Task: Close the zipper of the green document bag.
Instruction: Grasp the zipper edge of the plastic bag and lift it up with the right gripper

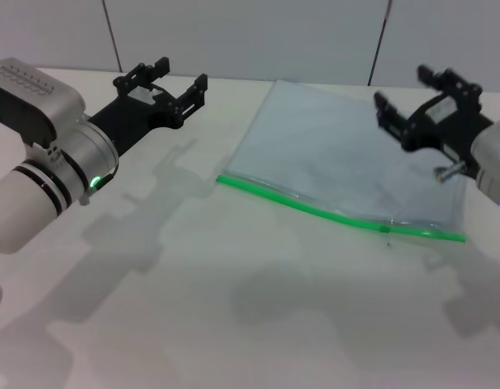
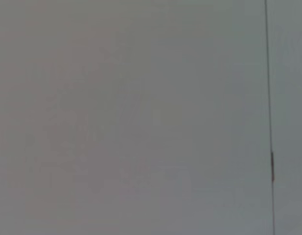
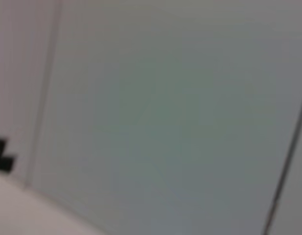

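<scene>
The green document bag (image 1: 339, 154) lies flat on the white table, a translucent pale blue pouch right of centre in the head view. Its bright green zipper (image 1: 331, 215) runs along the near long edge, with a tiny slider (image 1: 385, 228) toward the right end. My left gripper (image 1: 175, 74) hovers open above the table to the left of the bag, holding nothing. Over the bag's right side my right gripper (image 1: 408, 99) also hangs open and empty. Both wrist views show mostly blank wall panels, the right one also a corner of the table and a dark gripper part.
The white table (image 1: 233, 308) stretches out in front of the bag. A panelled wall (image 1: 250, 32) with dark seams stands behind the table's far edge.
</scene>
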### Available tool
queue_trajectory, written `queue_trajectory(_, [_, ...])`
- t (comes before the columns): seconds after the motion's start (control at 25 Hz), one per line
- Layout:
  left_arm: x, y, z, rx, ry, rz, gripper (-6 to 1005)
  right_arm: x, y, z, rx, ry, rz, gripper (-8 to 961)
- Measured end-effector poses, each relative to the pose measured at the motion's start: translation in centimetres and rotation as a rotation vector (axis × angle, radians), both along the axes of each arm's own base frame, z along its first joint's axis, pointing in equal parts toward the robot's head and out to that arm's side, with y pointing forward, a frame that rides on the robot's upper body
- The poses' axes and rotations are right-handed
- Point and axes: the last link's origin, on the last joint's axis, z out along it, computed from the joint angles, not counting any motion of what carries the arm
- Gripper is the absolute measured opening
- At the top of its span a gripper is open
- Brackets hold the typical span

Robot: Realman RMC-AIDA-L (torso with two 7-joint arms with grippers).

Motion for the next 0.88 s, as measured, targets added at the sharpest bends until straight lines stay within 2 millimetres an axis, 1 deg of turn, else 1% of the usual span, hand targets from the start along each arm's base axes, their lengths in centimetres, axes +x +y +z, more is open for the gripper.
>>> queue_trajectory(0.12, [-0.3,0.0,0.0,0.000,0.010,0.013,704,0.1,-0.9,0.4,-0.101,-0.073,0.003,663])
queue_trajectory(0.24, [-0.5,0.0,0.0,0.001,0.020,0.022,704,0.5,-2.0,0.6,-0.146,-0.142,0.012,660])
queue_trajectory(0.36, [-0.7,0.0,0.1,0.002,0.023,0.030,704,1.2,-3.1,0.7,-0.142,-0.230,0.034,658])
queue_trajectory(0.48, [-1.2,-0.2,0.2,0.006,0.024,0.042,704,1.6,-4.2,0.2,-0.153,-0.337,0.060,641])
queue_trajectory(0.72, [-1.9,-0.4,0.4,0.011,0.027,0.066,703,2.9,-5.5,-0.7,-0.162,-0.526,0.072,613])
queue_trajectory(0.88, [-2.2,-0.5,0.6,0.019,0.022,0.080,703,3.8,-5.9,-0.8,-0.177,-0.614,0.046,614])
